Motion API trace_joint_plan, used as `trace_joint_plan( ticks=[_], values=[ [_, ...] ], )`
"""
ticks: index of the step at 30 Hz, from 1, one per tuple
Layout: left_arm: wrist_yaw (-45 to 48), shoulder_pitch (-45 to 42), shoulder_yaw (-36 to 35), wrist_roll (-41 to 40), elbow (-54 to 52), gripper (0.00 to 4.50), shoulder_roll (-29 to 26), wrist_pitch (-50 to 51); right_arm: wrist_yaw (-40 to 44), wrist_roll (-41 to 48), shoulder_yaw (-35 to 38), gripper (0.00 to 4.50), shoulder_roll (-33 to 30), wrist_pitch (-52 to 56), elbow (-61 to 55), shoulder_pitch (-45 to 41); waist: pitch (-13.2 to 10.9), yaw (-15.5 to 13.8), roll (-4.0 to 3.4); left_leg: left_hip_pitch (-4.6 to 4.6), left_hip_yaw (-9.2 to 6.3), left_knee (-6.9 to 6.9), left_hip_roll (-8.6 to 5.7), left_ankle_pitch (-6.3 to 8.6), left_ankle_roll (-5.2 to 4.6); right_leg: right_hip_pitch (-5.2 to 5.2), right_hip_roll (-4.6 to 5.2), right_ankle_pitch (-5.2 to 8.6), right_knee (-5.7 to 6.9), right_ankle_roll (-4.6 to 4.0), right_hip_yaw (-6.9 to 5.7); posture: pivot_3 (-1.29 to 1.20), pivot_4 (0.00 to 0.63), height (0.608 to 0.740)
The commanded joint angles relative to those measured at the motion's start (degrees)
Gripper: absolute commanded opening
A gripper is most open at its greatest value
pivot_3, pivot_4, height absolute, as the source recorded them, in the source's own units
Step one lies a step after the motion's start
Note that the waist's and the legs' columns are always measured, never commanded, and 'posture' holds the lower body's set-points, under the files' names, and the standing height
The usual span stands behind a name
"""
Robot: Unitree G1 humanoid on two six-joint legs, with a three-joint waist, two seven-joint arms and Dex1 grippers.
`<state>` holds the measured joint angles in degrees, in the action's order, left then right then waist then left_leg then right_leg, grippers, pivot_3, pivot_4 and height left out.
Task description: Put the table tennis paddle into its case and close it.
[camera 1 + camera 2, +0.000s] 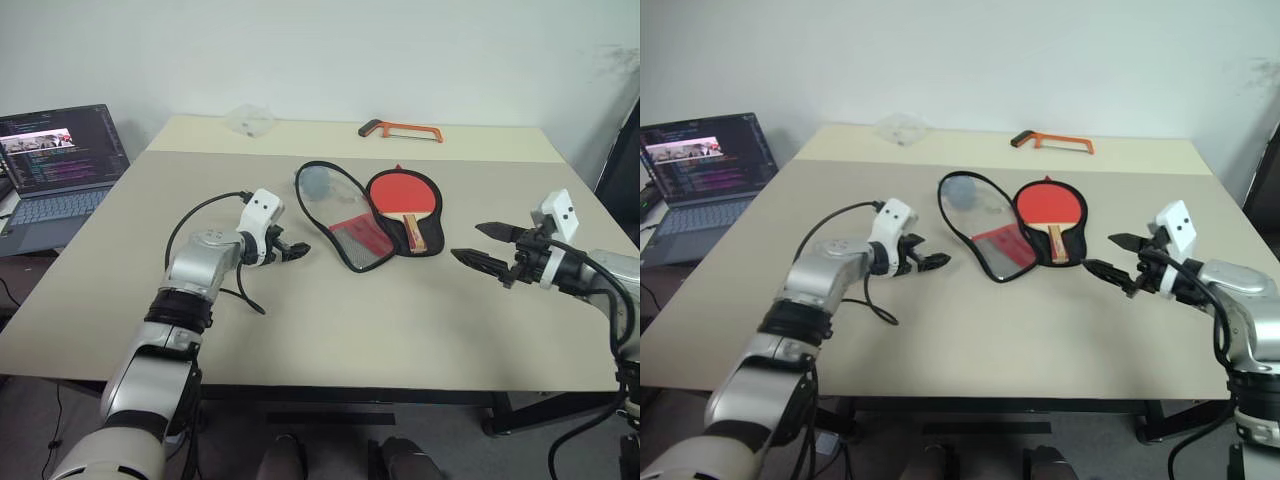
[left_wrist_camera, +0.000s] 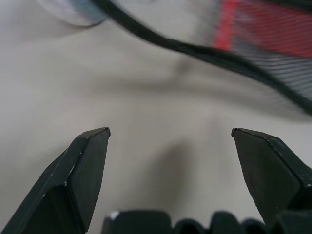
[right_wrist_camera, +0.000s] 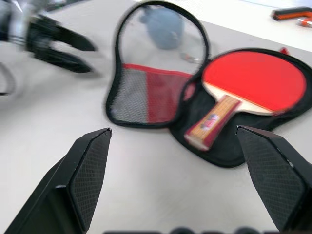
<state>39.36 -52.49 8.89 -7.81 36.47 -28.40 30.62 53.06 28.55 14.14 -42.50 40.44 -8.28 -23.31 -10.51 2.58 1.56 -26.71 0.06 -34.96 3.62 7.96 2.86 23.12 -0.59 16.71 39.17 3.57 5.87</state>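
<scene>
paddle (image 1: 402, 194) lies on open case's (image 1: 345, 215) black half, mid-surface | my left jaws (image 1: 293, 250) and right jaws (image 1: 486, 246) spread, empty | risk: pushing the clear flap shut could drag case, sliding paddle out

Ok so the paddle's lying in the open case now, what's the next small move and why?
Probably ease the left gripper on to the rim of the flap to fold it over. The paddle already lies on the black half of the case, the clear flap lies spread flat on the table beside it, and the left gripper is open, apart from that rim. The right gripper, also open, is clear of the case.
</scene>
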Motion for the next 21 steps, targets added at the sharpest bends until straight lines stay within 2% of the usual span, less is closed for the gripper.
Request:
trace_joint_plan(
  ticks=[1, 4, 14, 21],
  values=[
    [0.10, -3.25, -0.84, 1.63, 4.72, 4.38, 1.42, -3.88, 0.29, 2.18, 1.95, 4.47, -1.07, -1.34, -2.92, -0.05, 0.00, 0.03, 0.00, 0.00, 0.00, 0.00, 0.00, 0.00, 0.00, 0.00, 0.00, 0.00, 0.00, 0.00, 0.00, 0.00, 0.150, 0.740],
    [-0.70, -5.22, -1.03, 2.98, 9.49, 3.71, 3.70, -7.16, 0.56, 3.19, 2.04, 4.50, -1.25, -1.06, -4.55, 0.89, 0.00, -0.17, 0.00, -0.01, -0.02, 0.00, 0.00, 0.00, 0.00, 0.00, 0.00, 0.00, 0.00, 0.00, -0.02, 0.00, 0.150, 0.740],
    [-3.89, -12.77, -2.00, 6.68, 24.51, 0.13, 9.81, -16.42, -0.20, 3.29, 1.69, 4.50, -1.65, -1.17, -5.32, 1.75, 0.00, -0.70, 0.00, -0.04, -0.04, -0.01, -0.03, -0.01, 0.01, 0.00, 0.00, -0.01, 0.00, 0.00, -0.04, 0.00, 0.150, 0.740],
    [-2.48, -20.41, -6.77, 3.10, 27.02, 0.03, 16.56, -16.80, -1.59, 1.85, 0.72, 4.50, -1.32, -1.97, -4.77, 2.28, 0.00, -0.79, 0.00, -0.07, -0.05, -0.01, -0.05, -0.01, 0.02, 0.00, 0.00, -0.01, -0.01, 0.00, -0.05, 0.00, 0.150, 0.740]
  ],
)
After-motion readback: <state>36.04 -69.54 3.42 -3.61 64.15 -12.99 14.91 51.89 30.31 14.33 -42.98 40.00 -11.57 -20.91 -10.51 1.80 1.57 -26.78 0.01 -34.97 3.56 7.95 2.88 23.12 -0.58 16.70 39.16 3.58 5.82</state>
